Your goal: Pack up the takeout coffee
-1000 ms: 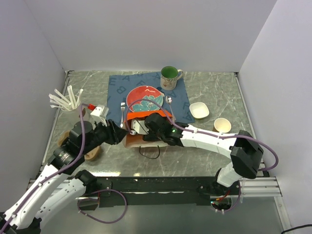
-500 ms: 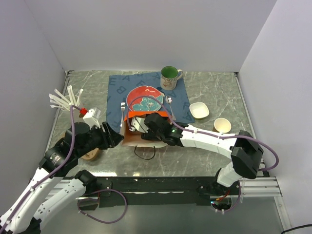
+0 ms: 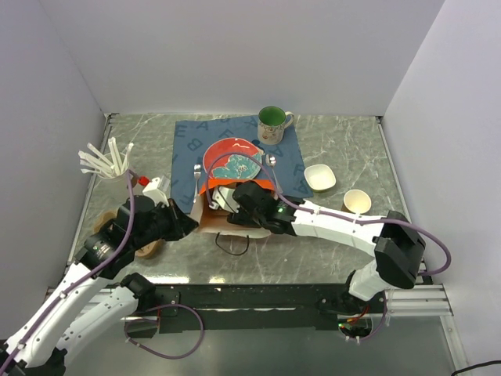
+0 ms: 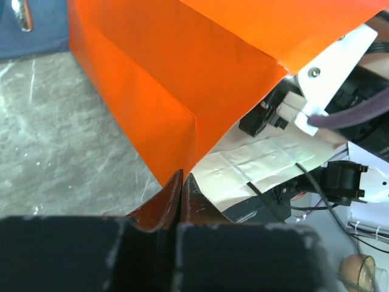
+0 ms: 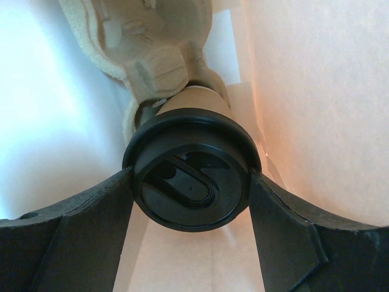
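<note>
An orange paper bag [image 3: 205, 190] stands on the marble table [image 3: 344, 141], mouth up. My right gripper [image 5: 191, 190] is inside the bag, shut on the takeout coffee [image 5: 191, 182]; its fingers [image 5: 91, 225] press both sides of the round black lid. The brown cup body points deeper into the bag, against a pulp cup carrier [image 5: 152, 42]. In the top view the cup is hidden by the bag and the right wrist [image 3: 254, 202]. My left gripper [image 4: 180, 182] is shut on the bag's [image 4: 170, 73] corner edge; it also shows in the top view [image 3: 190, 223].
A green mug [image 3: 272, 121], a red plate [image 3: 232, 162] and cutlery sit on a blue cloth [image 3: 290, 160] behind the bag. A white bowl [image 3: 319, 177] and a lidless tan cup [image 3: 357, 201] stand right. A cup of white stirrers [image 3: 109, 164] stands left.
My left gripper has come down a little and shut, and the bag's mouth has shifted a little. My right gripper stays inside the bag.
</note>
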Robot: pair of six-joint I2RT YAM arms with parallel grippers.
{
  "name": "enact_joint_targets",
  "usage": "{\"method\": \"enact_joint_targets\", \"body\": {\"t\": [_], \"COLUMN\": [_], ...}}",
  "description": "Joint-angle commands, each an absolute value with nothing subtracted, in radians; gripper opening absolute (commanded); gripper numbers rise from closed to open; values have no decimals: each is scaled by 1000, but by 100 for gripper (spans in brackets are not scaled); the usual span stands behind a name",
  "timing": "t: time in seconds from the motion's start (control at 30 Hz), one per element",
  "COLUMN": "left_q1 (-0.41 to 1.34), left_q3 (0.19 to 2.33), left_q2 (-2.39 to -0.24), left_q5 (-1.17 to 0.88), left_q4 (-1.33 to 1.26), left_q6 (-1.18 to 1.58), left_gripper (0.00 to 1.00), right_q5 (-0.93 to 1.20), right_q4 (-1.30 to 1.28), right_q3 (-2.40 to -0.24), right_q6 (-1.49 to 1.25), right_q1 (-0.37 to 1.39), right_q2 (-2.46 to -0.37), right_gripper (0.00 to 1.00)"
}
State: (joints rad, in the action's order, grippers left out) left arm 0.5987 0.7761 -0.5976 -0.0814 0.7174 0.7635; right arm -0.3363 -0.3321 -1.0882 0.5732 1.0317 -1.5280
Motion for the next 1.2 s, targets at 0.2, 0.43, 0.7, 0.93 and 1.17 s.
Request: {"method": "enact_joint_targets", "body": {"t": [0.2,0.43,0.7,0.93,1.17], "left_q1": [598,600,600,598,600], "left_q3": [738,722,727,741,756], "left_q2": [-609,-601,-606,-612,-618], "left_q5": [-120,-137,-144,-147,-137], "left_q4": [578,575,584,600,618], "left_q6": [681,667,657,640,635], "left_gripper": [1,1,1,1,1], "right_q5": [-166,-114,-78,-141,-209], "right_q4": [-322,-341,-336,-324,-373], "right_q3": [-1095,-1124,-1144,-1160,-1163], "right_q6": [561,554,543,523,555], "right_q1": [1051,1058,1072,1088,1091], "right_q2": [-1375,-1411,-1453,-1454,-1408], "right_gripper": [43,43,43,41,41]}}
